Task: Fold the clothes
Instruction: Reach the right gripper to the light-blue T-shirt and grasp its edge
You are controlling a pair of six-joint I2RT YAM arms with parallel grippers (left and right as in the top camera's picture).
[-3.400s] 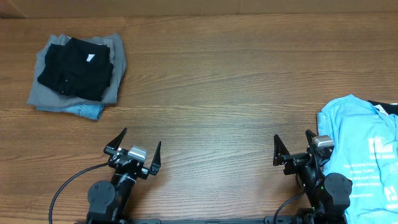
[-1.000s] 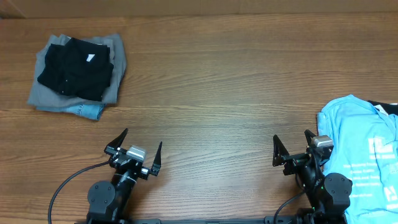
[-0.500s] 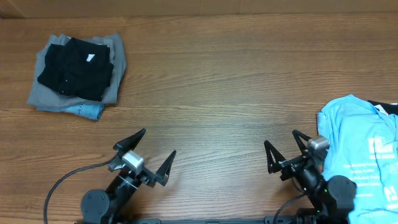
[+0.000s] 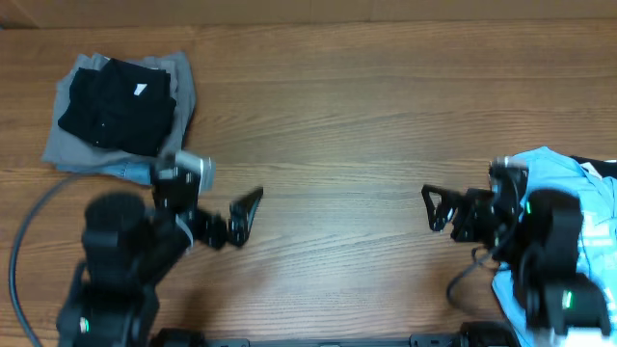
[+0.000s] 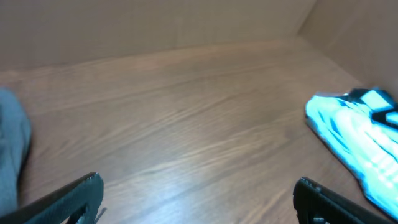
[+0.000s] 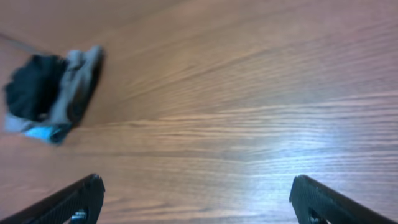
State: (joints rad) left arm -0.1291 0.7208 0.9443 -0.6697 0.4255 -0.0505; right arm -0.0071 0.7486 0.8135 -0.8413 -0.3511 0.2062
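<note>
The clothes lie in two places. A folded stack (image 4: 120, 116) of a black piece on grey and denim sits at the back left, also small in the right wrist view (image 6: 46, 93). A crumpled sky-blue shirt (image 4: 549, 169) with white lettering lies at the right edge, partly under my right arm, and shows in the left wrist view (image 5: 357, 140). My left gripper (image 4: 239, 217) is raised, open and empty, pointing right over bare wood (image 5: 198, 186). My right gripper (image 4: 431, 210) is also raised, open and empty, pointing left (image 6: 198, 186).
A black garment edge (image 4: 603, 166) peeks from behind the blue shirt. A grey fold (image 5: 12, 149) shows at the left of the left wrist view. A wall borders the wooden table (image 4: 337, 116) along the back. A black cable (image 4: 29, 231) loops beside the left arm.
Both arms have lifted from their low rest at the front edge and swung inward. The left gripper now faces right, the right gripper faces left. Both stay open; the clothes have not moved.
</note>
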